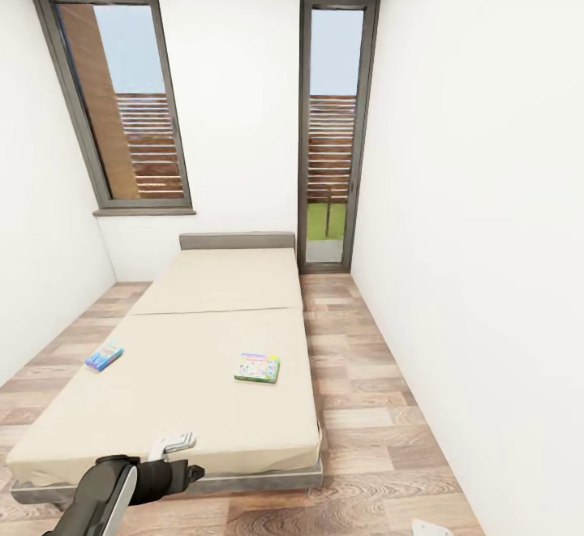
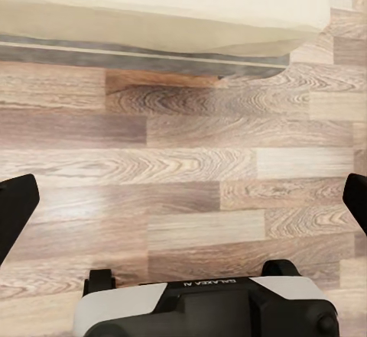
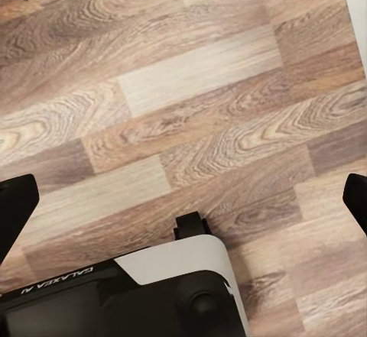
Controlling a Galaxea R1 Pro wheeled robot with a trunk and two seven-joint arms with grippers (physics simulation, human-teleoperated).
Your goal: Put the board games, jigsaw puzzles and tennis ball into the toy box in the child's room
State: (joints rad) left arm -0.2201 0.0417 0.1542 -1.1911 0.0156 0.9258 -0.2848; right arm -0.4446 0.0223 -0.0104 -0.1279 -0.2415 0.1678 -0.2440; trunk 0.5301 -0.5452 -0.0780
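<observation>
At foot of bed [image 1: 219, 358], you face headboard at 12 o'clock. Two board games lie flat on mattress: small blue one [image 1: 104, 356] at 10 o'clock near edge, pale green one [image 1: 257, 367] at 12, well apart. Left gripper [image 1: 173, 445] hangs low over floor short of bed's near edge, jaws apart, empty. Right gripper [image 3: 183, 199] points at plank floor [image 3: 199, 115], jaws apart too. Judgement: arms tucked for driving; reach not begun.

My left tool [image 2: 183, 199] hung wide open above the wood plank floor [image 2: 183, 161], facing the bed [image 2: 160, 4] with its beige mattress and grey frame.
</observation>
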